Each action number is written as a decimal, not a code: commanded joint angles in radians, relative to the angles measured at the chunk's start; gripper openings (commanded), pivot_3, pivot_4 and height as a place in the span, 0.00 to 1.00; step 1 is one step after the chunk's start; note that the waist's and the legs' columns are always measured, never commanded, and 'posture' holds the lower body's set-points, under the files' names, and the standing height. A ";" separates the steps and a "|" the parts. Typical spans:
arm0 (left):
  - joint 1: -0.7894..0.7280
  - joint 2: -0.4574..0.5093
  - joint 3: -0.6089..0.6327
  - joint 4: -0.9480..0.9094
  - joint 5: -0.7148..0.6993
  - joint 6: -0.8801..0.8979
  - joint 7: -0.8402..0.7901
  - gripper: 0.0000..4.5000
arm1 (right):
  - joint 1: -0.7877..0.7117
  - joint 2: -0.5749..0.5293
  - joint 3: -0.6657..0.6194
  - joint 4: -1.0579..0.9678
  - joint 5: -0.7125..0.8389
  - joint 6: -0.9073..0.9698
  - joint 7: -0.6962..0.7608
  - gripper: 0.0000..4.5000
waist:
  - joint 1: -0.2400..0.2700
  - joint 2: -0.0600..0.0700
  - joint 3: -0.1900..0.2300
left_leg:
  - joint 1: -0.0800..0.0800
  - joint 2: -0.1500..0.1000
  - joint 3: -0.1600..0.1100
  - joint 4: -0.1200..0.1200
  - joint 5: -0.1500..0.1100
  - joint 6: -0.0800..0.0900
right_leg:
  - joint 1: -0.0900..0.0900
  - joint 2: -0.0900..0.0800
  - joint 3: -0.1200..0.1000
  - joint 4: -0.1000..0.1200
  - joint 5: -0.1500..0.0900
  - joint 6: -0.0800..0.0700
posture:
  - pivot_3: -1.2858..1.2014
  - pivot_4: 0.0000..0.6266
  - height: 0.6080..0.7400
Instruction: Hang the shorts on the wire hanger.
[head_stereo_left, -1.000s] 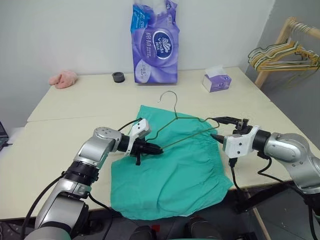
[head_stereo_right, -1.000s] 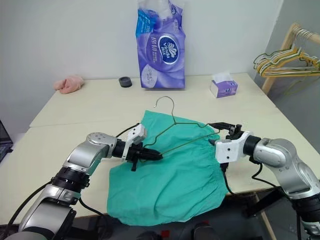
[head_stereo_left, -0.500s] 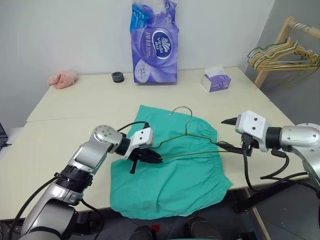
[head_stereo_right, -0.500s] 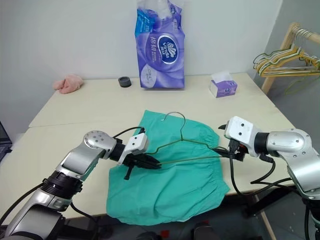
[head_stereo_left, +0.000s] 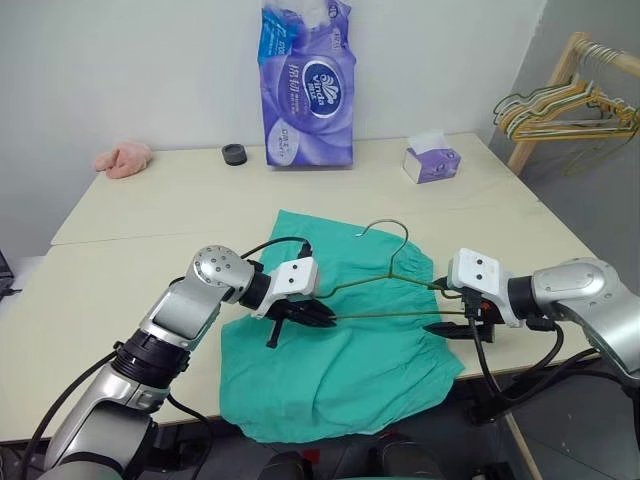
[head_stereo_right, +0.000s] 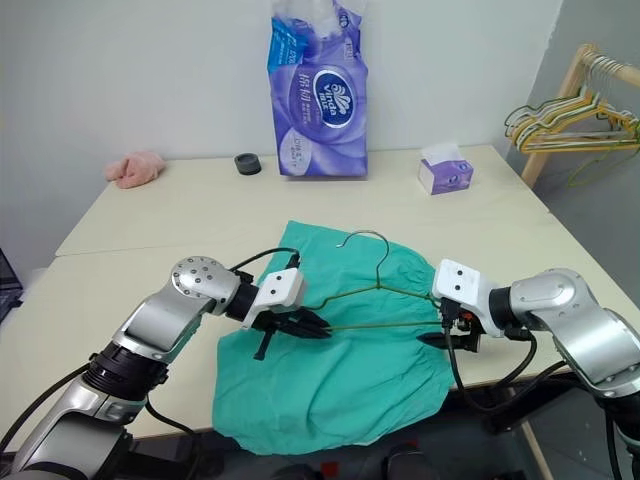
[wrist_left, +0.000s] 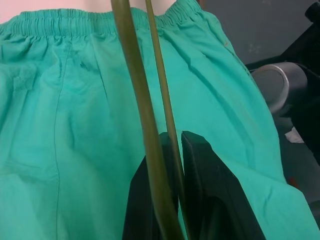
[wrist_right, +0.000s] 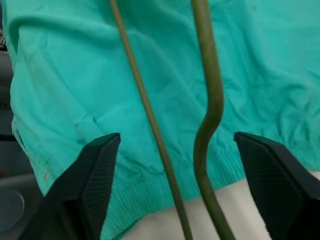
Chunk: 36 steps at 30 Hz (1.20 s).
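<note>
While the shorts (head_stereo_left: 350, 330) lie flat, the wire hanger (head_stereo_left: 385, 290) is clenched by the left gripper (head_stereo_left: 322, 318) at 9 o'clock; the right gripper (head_stereo_left: 447, 308) straddles its 3 o'clock corner, jaws released.

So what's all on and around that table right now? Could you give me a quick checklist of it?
Surface: pale table, two tops pushed together.
Job's things: teal shorts lie flat near the front edge; the wire hanger is held above them, hook pointing to the back.
Clutter: purple tissue pack standing at the back, small tissue box, black ring, pink fluffy cloth.
Hands: left hand shut on the hanger's left end; right hand open, its fingers either side of the hanger's right end.
Cables: black leads run along both arms; one hangs below the right wrist.
Surroundings: plain wall; wooden rack with bunched hangers to the right.
</note>
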 joint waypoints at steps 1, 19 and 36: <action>-0.017 0.000 0.004 -0.040 -0.004 -0.014 0.004 0.00 | -0.002 -0.034 0.009 -0.012 0.005 0.003 0.035 0.61 | 0.000 0.000 0.000 | 0.000 0.000 0.000 0.000 0.000 0.000 | 0.000 0.000 0.000 0.000 0.000 0.000 | 0.46 0.06 1.00; -0.003 -0.043 0.016 -0.009 -0.012 -0.032 0.030 0.20 | 0.024 -0.055 -0.001 -0.055 0.049 0.040 0.076 0.00 | 0.001 -0.001 0.001 | 0.000 0.000 0.000 0.000 0.000 0.000 | 0.000 0.000 0.000 0.000 0.000 0.000 | 0.45 0.07 1.00; -0.053 -0.069 0.279 0.292 -0.093 0.015 0.230 0.73 | 0.442 0.006 -0.519 -0.090 0.194 0.225 -0.080 0.00 | 0.014 -0.002 0.000 | -0.001 0.000 -0.002 0.000 -0.001 -0.001 | 0.000 0.000 -0.001 0.000 0.000 0.000 | 0.45 0.07 1.00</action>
